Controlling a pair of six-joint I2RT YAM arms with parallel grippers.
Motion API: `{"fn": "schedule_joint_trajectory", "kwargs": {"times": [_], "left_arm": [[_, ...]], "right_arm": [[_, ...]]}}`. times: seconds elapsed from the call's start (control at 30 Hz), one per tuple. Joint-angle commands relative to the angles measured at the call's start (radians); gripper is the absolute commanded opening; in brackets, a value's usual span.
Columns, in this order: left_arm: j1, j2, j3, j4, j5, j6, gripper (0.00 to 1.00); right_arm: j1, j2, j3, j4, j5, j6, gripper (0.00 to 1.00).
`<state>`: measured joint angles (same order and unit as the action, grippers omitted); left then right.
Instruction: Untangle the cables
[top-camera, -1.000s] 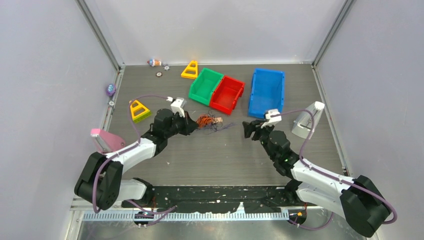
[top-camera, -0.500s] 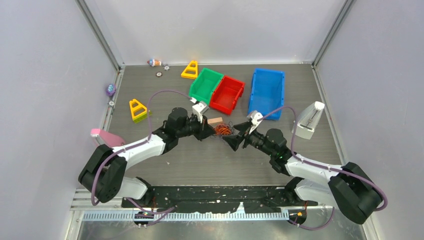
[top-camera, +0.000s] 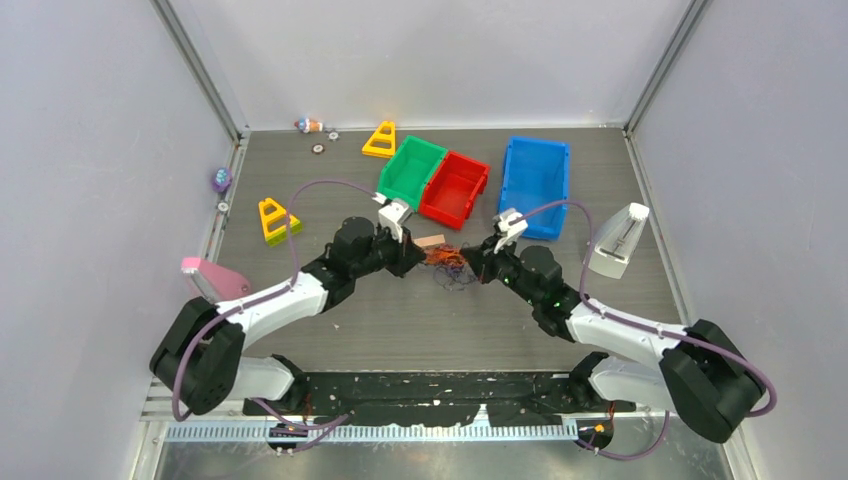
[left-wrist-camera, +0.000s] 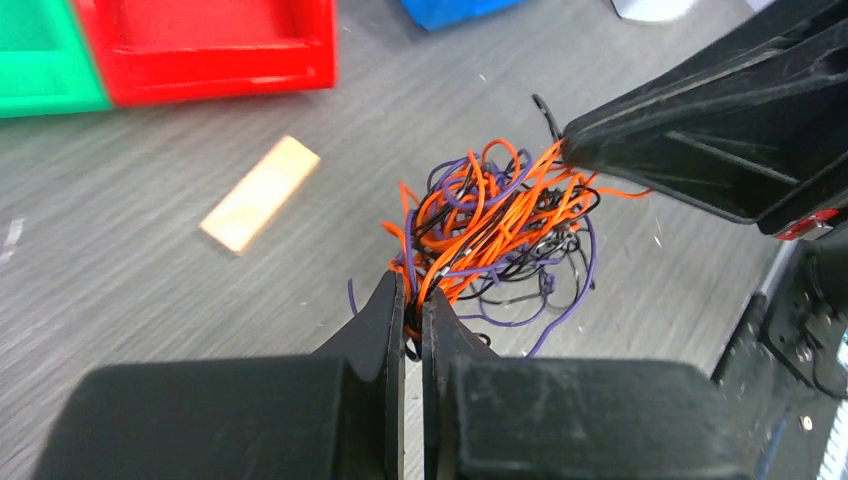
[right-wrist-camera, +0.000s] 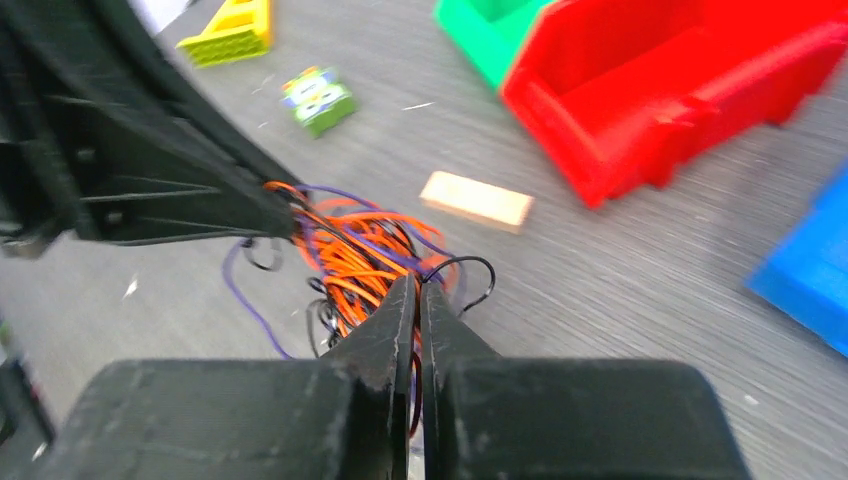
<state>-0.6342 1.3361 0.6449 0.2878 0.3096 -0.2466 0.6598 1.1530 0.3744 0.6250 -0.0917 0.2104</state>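
The cables (top-camera: 445, 262) are one small tangle of very thin orange, purple and black strands at the table's middle. In the left wrist view the clump (left-wrist-camera: 500, 225) fans out from my left gripper (left-wrist-camera: 413, 290), which is shut on its near strands. My right gripper (left-wrist-camera: 575, 150) pinches the clump's far side there. The right wrist view shows the cables (right-wrist-camera: 350, 255) with my right gripper (right-wrist-camera: 418, 290) shut on orange strands, and the left gripper (right-wrist-camera: 290, 215) holding the opposite side. From above, the left gripper (top-camera: 418, 259) and right gripper (top-camera: 470, 264) face each other across the tangle.
A small tan wooden block (top-camera: 431, 241) lies just behind the tangle. Green bin (top-camera: 411, 172), red bin (top-camera: 455, 188) and blue bin (top-camera: 534, 182) stand behind. Two yellow triangles (top-camera: 276, 220) (top-camera: 381, 140), a white object (top-camera: 617, 240) at right, a pink object (top-camera: 210, 280) at left.
My right gripper moved left to the tangle and shut on it. The left gripper, still shut on the cables, carried them rightward toward the table's middle.
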Motion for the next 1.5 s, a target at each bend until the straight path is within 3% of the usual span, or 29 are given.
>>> {"fn": "schedule_joint_trajectory", "kwargs": {"times": [0.0, 0.3, 0.5, 0.63, 0.7, 0.73, 0.8, 0.83, 0.9, 1.0, 1.17, 1.23, 1.33, 1.4, 1.47], "left_arm": [[0.09, -0.1, -0.067, -0.012, -0.294, -0.068, 0.0], [0.114, -0.229, -0.141, -0.092, -0.686, -0.153, 0.0], [0.15, -0.272, -0.164, -0.172, -0.848, -0.286, 0.0], [0.184, -0.277, -0.188, -0.087, -0.687, -0.266, 0.0], [0.183, -0.27, -0.201, 0.013, -0.497, -0.169, 0.0], [0.181, -0.256, -0.201, 0.061, -0.376, -0.138, 0.0], [0.164, -0.203, -0.176, 0.128, -0.179, -0.1, 0.0], [0.146, -0.176, -0.154, 0.132, -0.121, -0.083, 0.0], [0.109, -0.134, -0.111, 0.119, -0.055, -0.049, 0.0], [0.054, -0.111, -0.079, 0.117, 0.027, -0.002, 0.0], [0.014, -0.116, -0.088, 0.171, 0.172, 0.046, 0.0], [0.011, -0.107, -0.079, 0.157, 0.183, 0.054, 0.21], [0.01, -0.109, -0.07, 0.12, 0.11, 0.055, 0.77], [0.01, -0.121, -0.079, 0.117, 0.07, 0.058, 0.9], [0.011, -0.114, -0.075, 0.095, 0.03, 0.059, 0.9]], "right_arm": [[-0.012, -0.096, -0.008, -0.155, 0.585, 0.041, 0.05], [-0.011, -0.25, -0.088, -0.147, 0.768, 0.086, 0.05], [-0.011, -0.28, -0.098, -0.17, 0.871, 0.119, 0.05], [-0.012, -0.287, -0.101, -0.166, 0.879, 0.131, 0.06], [-0.01, -0.283, -0.118, -0.099, 0.748, 0.078, 0.06], [-0.011, -0.279, -0.124, -0.039, 0.591, 0.025, 0.08], [-0.011, -0.26, -0.139, 0.05, 0.367, -0.026, 0.29], [-0.011, -0.236, -0.141, 0.078, 0.305, -0.034, 0.49], [-0.011, -0.192, -0.135, 0.136, 0.172, -0.043, 0.68], [-0.011, -0.147, -0.107, 0.148, 0.037, -0.05, 0.77], [-0.011, -0.153, -0.118, 0.167, 0.027, -0.049, 0.81], [-0.011, -0.154, -0.118, 0.16, 0.055, -0.048, 0.82], [-0.011, -0.147, -0.107, 0.136, 0.074, -0.046, 0.82], [-0.011, -0.138, -0.097, 0.117, 0.085, -0.046, 0.82], [-0.011, -0.121, -0.08, 0.088, 0.107, -0.043, 0.82]]}}
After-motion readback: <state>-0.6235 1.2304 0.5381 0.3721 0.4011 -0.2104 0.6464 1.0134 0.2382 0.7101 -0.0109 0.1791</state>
